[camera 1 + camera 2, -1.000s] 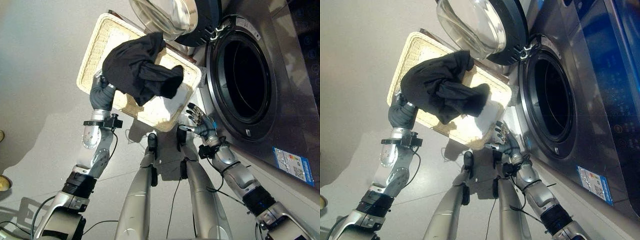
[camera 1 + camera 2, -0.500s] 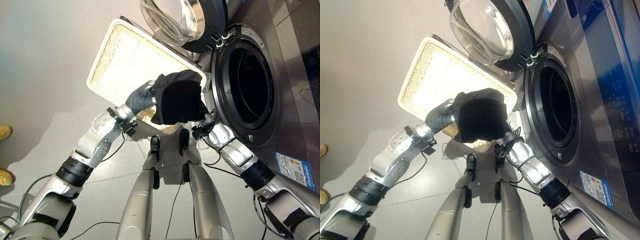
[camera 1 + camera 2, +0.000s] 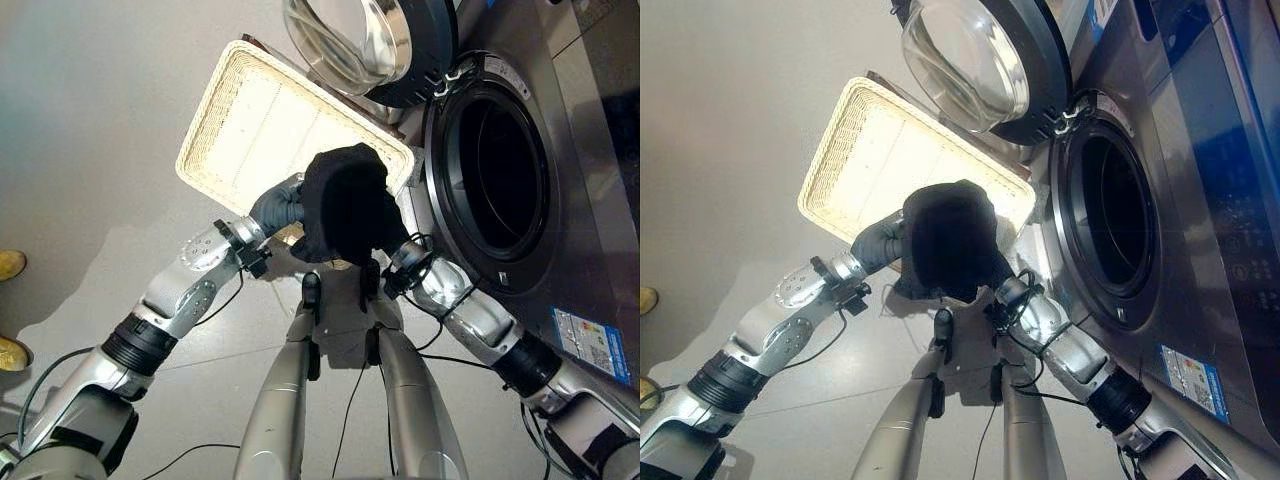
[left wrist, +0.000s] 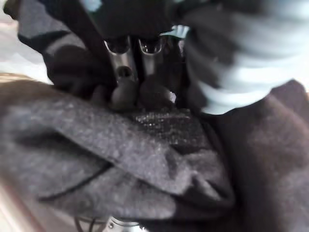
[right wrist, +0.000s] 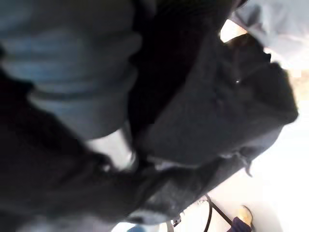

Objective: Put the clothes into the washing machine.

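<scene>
The black garment [image 3: 345, 205] is bunched between both hands, above the near corner of the wicker basket [image 3: 250, 120] and beside the open washing machine drum [image 3: 492, 170]. Left hand [image 3: 283, 203] is closed on the cloth; right hand [image 3: 1002, 287] is buried in it, state indeterminable. Risk: trailing folds may catch on the door [image 3: 370, 45] or the drum rim and slip to the floor.

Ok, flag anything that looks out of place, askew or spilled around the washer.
Nothing stands out. The black garment is bunched between the left robot hand and the right robot hand, above the near edge of the wicker basket. The washing machine has its door swung open. No clothing lies on the floor.
</scene>
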